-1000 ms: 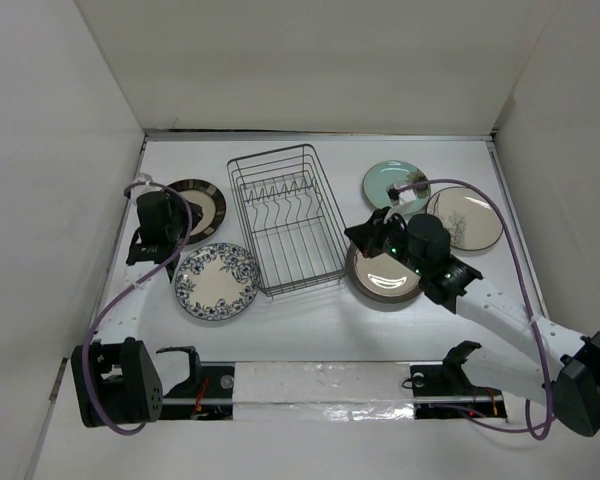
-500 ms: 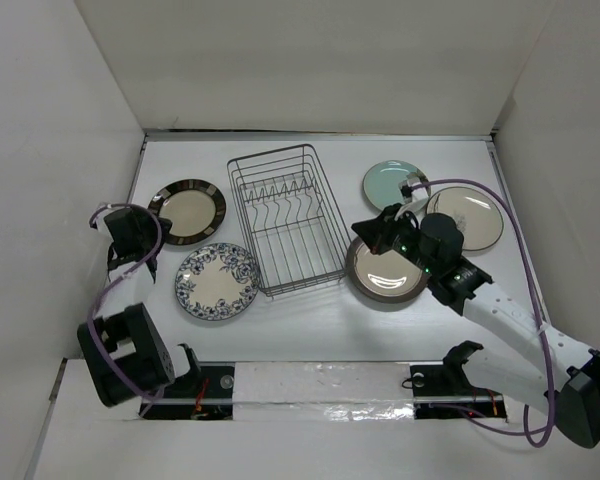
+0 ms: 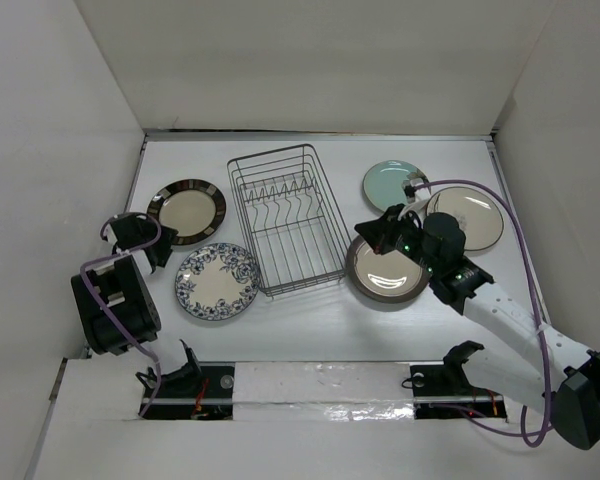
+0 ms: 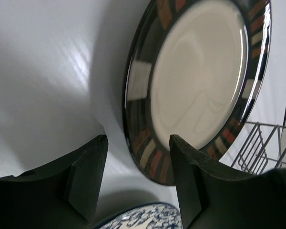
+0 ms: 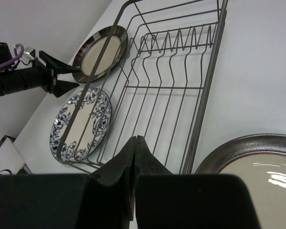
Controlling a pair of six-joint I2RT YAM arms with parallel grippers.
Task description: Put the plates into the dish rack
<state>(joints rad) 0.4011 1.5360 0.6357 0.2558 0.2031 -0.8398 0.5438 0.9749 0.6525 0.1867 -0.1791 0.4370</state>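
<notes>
Change: the left gripper [image 4: 138, 143] had drawn back toward the 9 o'clock edge of the table [image 3: 310, 325], and its fingers had gone from nearly closed to wide.
Left gripper: fingers were spread wide and gripped nothing; the near rim of the dark banded plate [image 3: 187, 211] sat just past the gap.
Right gripper [image 5: 133, 143]: fingers were pressed together and empty, hovering above the 11 o'clock edge of the brown-rimmed plate [image 3: 385, 272], and had barely moved.
Dish rack [image 3: 285, 215]: it stood mid-table with no plate in it.
Plates: all lay flat on the table. The dark banded plate was at the rack's 9 o'clock, the floral plate [image 3: 217, 281] at 8, the brown-rimmed plate at 4, the teal plate [image 3: 395, 185] at 2 and the branch-motif plate [image 3: 467, 218] at 3.
Meaning: nothing was loaded yet; the left side looked lined up to pinch the banded plate's rim.
</notes>
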